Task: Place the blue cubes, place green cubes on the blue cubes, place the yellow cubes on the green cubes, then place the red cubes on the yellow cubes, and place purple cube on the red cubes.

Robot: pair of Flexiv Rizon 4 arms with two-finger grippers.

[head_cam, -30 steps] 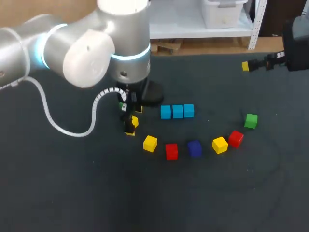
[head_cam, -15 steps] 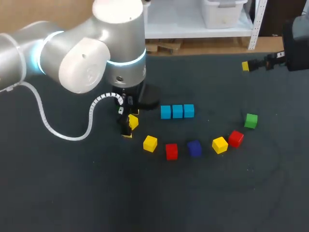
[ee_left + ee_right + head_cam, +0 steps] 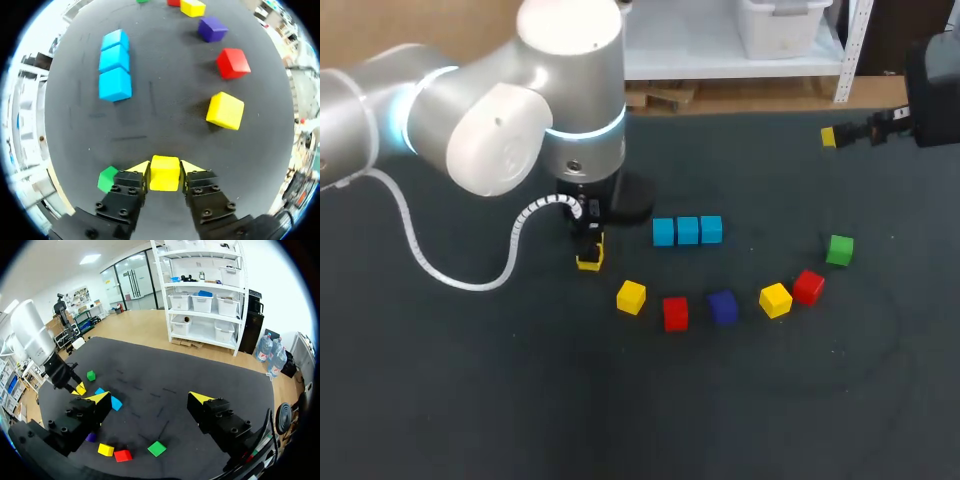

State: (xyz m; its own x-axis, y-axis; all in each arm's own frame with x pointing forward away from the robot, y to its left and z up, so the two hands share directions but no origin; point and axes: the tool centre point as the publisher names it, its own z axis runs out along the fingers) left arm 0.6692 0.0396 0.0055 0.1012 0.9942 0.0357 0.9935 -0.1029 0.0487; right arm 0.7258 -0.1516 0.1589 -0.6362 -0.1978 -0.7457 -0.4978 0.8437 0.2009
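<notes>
Three blue cubes lie in a row mid-table. My left gripper is down on the table left of them, shut on a yellow cube that both fingers touch. A green cube sits right beside one finger. In an arc nearer the front lie a yellow cube, a red cube, a purple cube, another yellow cube, a red cube and a green cube. My right gripper hangs open and empty high at the far right.
The left arm's big grey body and its white cable hang over the table's left part. The dark mat is bare in front of the cube arc.
The left gripper's fingers have closed onto the yellow cube, after shifting slightly over it. The right arm has not moved.
</notes>
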